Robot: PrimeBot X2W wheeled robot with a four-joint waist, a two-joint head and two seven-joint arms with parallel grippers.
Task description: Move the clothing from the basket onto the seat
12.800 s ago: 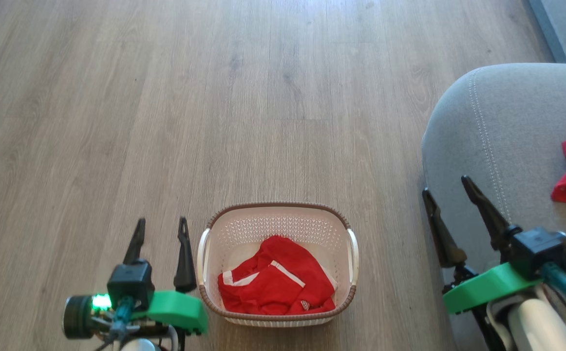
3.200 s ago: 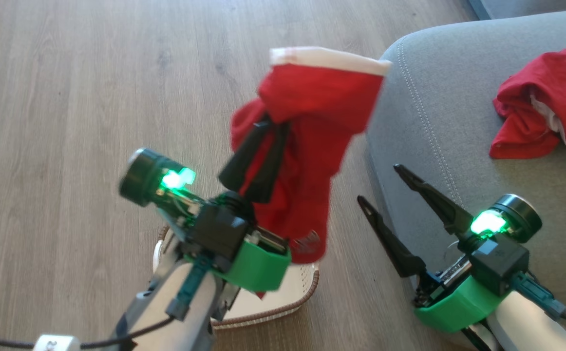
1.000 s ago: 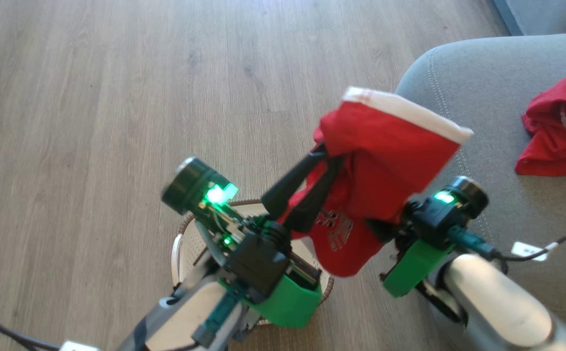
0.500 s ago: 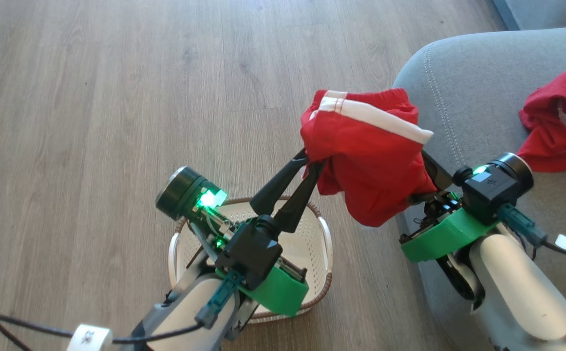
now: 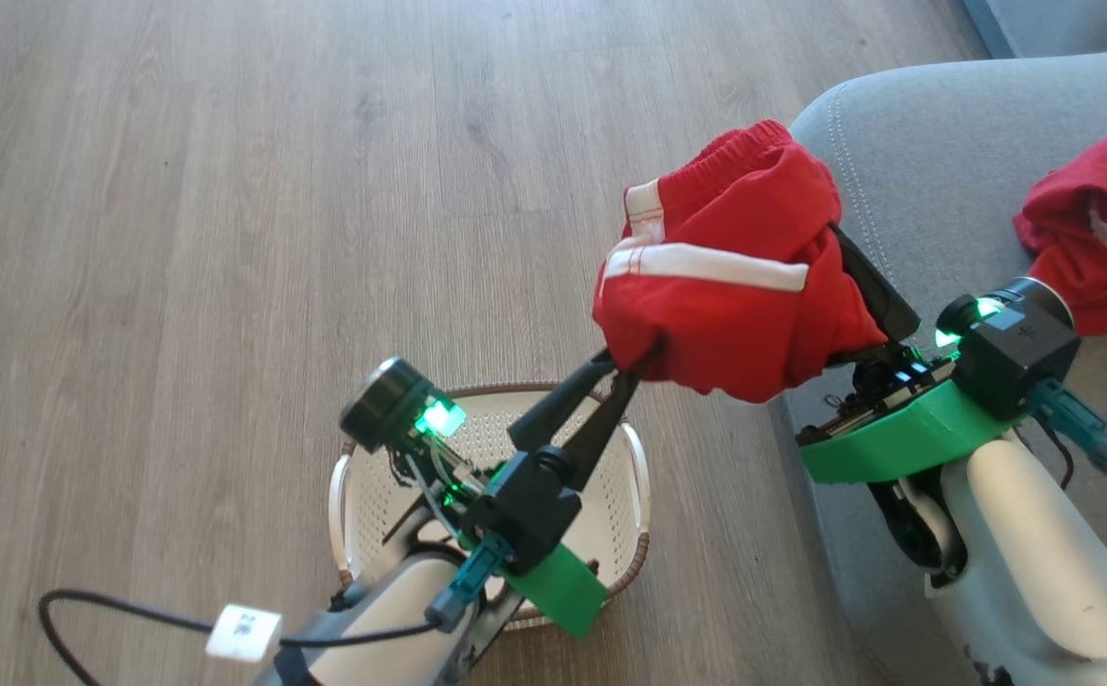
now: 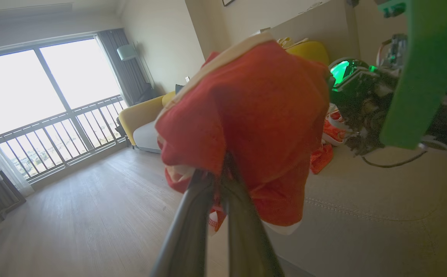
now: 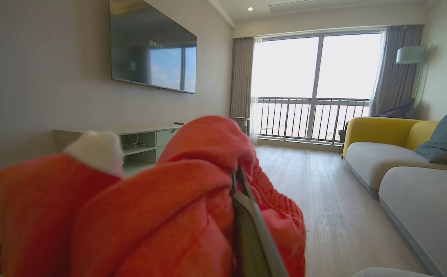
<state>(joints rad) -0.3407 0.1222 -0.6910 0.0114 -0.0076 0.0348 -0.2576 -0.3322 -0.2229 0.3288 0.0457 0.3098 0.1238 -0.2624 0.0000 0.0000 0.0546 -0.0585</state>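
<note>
On the wooden floor (image 5: 230, 191) nearest the robot stands the basket (image 5: 377, 486). Above it, the left fingers (image 5: 622, 373) are pressed together, pinching the lower edge of the red shorts (image 5: 734, 286). The right fingers (image 5: 873, 291) clamp the opposite side, their tips buried in the fabric. The shorts hang in the air just beside the seat (image 5: 944, 171). Farther along the seat, the red shirt (image 5: 1077, 229) lies crumpled.

Left tool (image 5: 622, 367) and right tool (image 5: 873, 291): long dark tapered fingers (image 5: 563, 405), a bright green collar (image 5: 558, 586) behind, a round black camera (image 5: 384, 405) lit green alongside, then a pale rounded forearm (image 5: 1039, 572); a black cable (image 5: 134, 611) with white tag (image 5: 244, 632) behind the left tool
</note>
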